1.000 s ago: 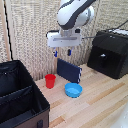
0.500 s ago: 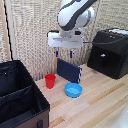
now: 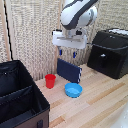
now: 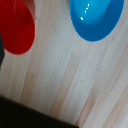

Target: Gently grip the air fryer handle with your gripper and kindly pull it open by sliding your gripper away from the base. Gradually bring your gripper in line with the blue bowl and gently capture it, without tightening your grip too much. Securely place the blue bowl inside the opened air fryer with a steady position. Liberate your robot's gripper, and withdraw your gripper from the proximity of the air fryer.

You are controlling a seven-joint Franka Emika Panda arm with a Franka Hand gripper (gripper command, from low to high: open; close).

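While hovering above the dark-blue panel (image 3: 73, 90), fingers (image 3: 60, 51) hang parted, empty.

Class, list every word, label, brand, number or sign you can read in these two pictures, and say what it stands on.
None can be read. The air fryer, blue bowl, red cup, dark-blue panel and black crate show no legible marking; both views are too coarse for small print.

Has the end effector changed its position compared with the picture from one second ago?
Yes. The end effector hangs above the dark-blue panel, slightly further to the right relative to it than before.
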